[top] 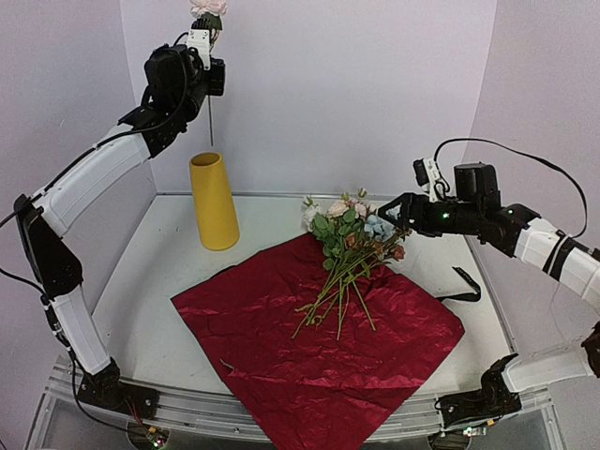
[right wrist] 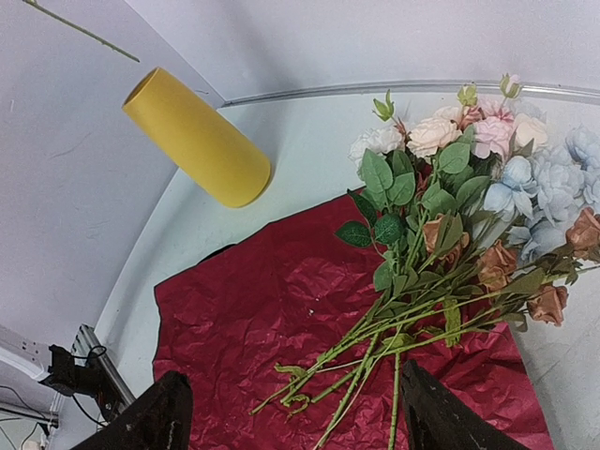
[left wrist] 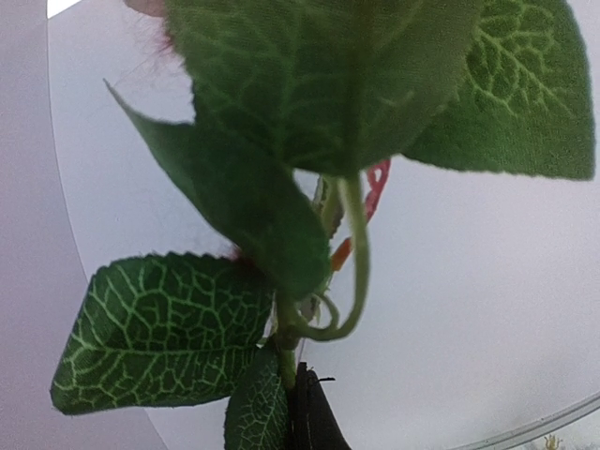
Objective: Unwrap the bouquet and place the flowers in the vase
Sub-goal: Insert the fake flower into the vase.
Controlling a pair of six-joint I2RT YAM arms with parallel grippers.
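1. Unwrapping looked done. The wrapping paper (top: 309,370) lay spread flat on the table (top: 150,309), and the black ribbon (top: 463,286) lay loose off the paper's right edge.
2. Most of the flowers (top: 349,246) lay in a loose bundle on the paper. Blooms pointed to the far side, stems fanned toward the near side. None could be seen inside the vase (top: 214,202).
3. The left gripper (top: 204,28) was raised high above the vase, jaws shut on a single stem (top: 210,112). The pink bloom sat above the fingers. The left wrist view showed only its leaves and the stem pinched at one dark finger (left wrist: 309,427).
4. The stem hung straight down. Its lower tip sat just above the vase mouth in the top view, and the right wrist view showed it near the mouth but not in.
5. The right gripper (top: 389,214) hovered at the bloom end of the bundle with its jaws wide apart and nothing between them. Stems lay below the gap, not touched.
6. Judged remaining: lower the first stem into the vase, then move the whole bundle over.
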